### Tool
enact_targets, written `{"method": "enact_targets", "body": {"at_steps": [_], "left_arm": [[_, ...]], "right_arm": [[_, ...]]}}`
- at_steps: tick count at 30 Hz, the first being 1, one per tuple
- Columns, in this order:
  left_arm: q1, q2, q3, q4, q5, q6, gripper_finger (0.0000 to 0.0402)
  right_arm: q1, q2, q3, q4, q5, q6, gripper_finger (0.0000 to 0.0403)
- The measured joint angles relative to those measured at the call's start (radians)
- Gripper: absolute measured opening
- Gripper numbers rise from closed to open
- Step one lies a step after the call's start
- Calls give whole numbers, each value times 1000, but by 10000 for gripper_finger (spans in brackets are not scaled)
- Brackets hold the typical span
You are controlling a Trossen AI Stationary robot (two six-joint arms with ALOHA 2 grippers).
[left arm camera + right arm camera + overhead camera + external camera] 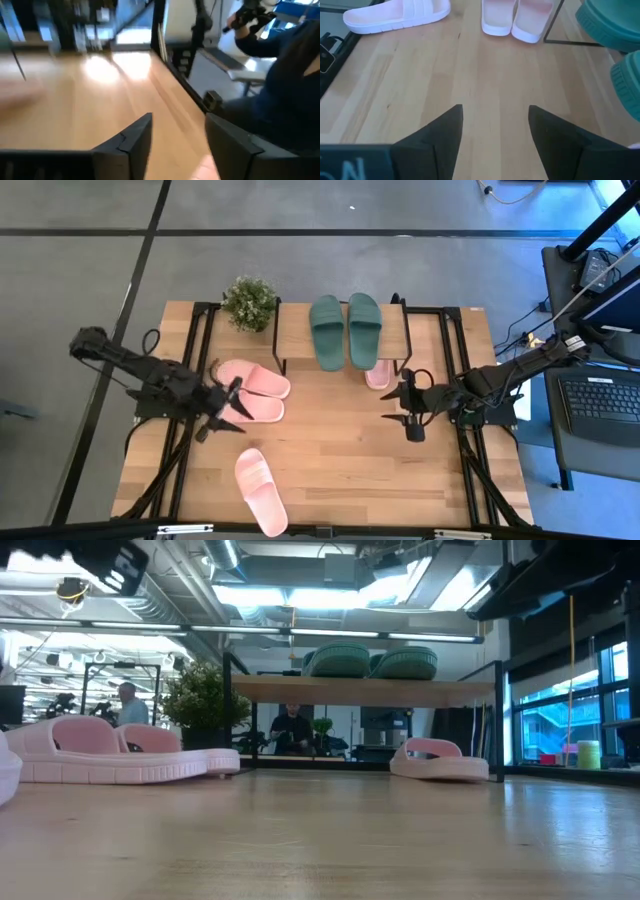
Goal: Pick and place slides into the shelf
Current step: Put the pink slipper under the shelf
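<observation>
Six slides share the worktop [340,450]. The shelf [300,330] at its far edge carries the dark green pair [346,328] on top and one pink slide [378,375] beneath its right end. A pink pair [252,388] lies near the left edge; a single pink slide [261,490] rests by the near edge. The left pincer [222,408], fingers spread and empty, hangs just beside that pair; the right pincer [408,412], also spread and empty, sits right of centre. I judge a pick is starting: descend and grip one slide.
</observation>
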Motion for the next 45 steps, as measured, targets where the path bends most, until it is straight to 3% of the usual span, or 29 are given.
{"method": "enact_targets", "body": {"at_steps": [7, 14, 22, 29, 45], "left_arm": [[-97, 263, 173, -158, -47, -413, 173], [-209, 497, 300, -187, -145, -396, 173], [-315, 716, 523, -426, -330, -496, 173], [-353, 810, 654, -545, -379, -553, 173], [-354, 884, 662, -536, -426, -633, 173]], "right_arm": [[0, 0, 0, -2, 0, 0, 226], [0, 8, 0, -14, 0, -2, 226], [0, 36, 0, -24, 0, -2, 226], [1, 87, 0, -25, 0, 1, 226], [1, 143, 0, -75, 0, 10, 226]]}}
